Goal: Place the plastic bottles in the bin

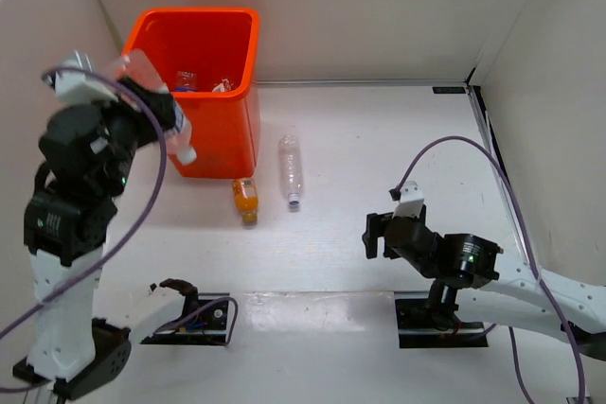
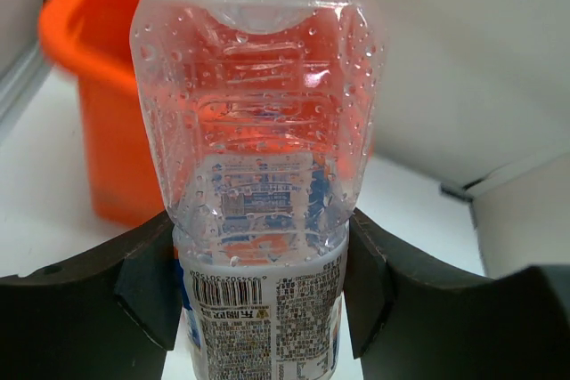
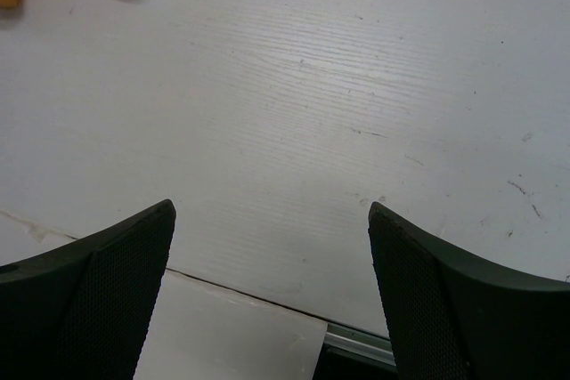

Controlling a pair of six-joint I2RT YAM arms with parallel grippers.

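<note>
Clamping a plastic bottle (image 2: 258,131), the left end effector (image 2: 258,284) hangs beside the bin (image 2: 107,157).

White wood-grain tabletop (image 1: 379,158) inside plain pale walls (image 1: 379,16)
Grey metal rail (image 1: 488,134) along the right wall; smoother white strip (image 1: 312,309) at the near edge.

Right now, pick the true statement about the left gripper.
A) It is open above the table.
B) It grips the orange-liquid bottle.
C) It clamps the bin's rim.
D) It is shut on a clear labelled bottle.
D: in the left wrist view the left gripper has its fingers pressed on both sides of the clear labelled bottle, with the orange bin behind; the orange-liquid bottle lies on the table.
</note>
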